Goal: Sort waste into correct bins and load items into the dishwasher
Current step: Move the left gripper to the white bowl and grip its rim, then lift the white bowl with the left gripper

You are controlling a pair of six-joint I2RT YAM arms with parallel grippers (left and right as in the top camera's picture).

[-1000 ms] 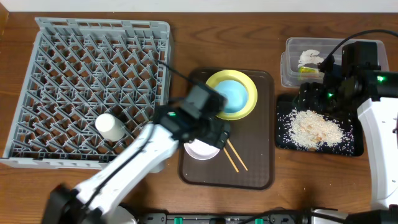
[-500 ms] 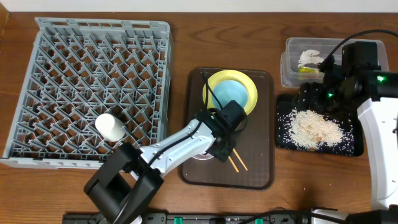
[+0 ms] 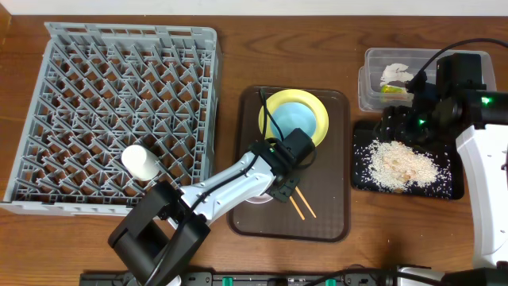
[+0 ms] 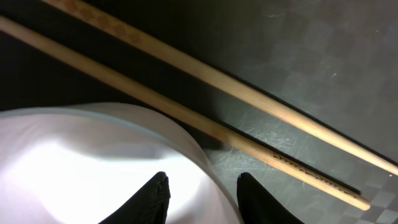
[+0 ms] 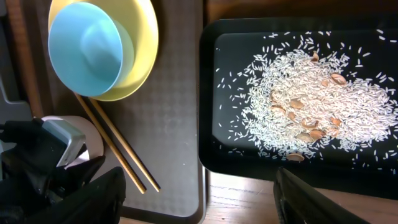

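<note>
- Far left on the counter (image 3: pixel 234 56) is the grey dish rack (image 3: pixel 119 36). The small white cup (image 3: pixel 140 162) lies on its side among the pegs near the front, just right of the rack's middle, same spot as a second ago.
- The left claw (image 4: pixel 202 200) is closing on the rim of the pale pink-white bowl (image 4: pixel 87 162), one finger inside and one outside. The bowl sits at the near-left of the brown tray (image 3: pixel 333 218).
- Big change: a second ago that arm was up over the plate with its fingers wide. Now it's low at the bowl with them drawn in. It's barely moved in the last half second.
- The chopsticks (image 3: pixel 301 206) lie just right of the bowl, flat on the tray. In the left wrist view the nearer stick has a faint stamped mark towards its end, too blurry to read.
- The light blue bowl (image 5: pixel 84 46) sits in the yellow plate (image 5: pixel 140 59) at the tray's back.
- The clear tub (image 3: pixel 371 99) holds the white tissue (image 3: pixel 394 74) and a bit of green wrapper (image 3: pixel 389 90).
- The black tray (image 3: pixel 454 189) is full of rice scraps (image 3: pixel 397 164).
- The right claw (image 5: pixel 199 202) hangs released and holds nothing, just like before.
</note>
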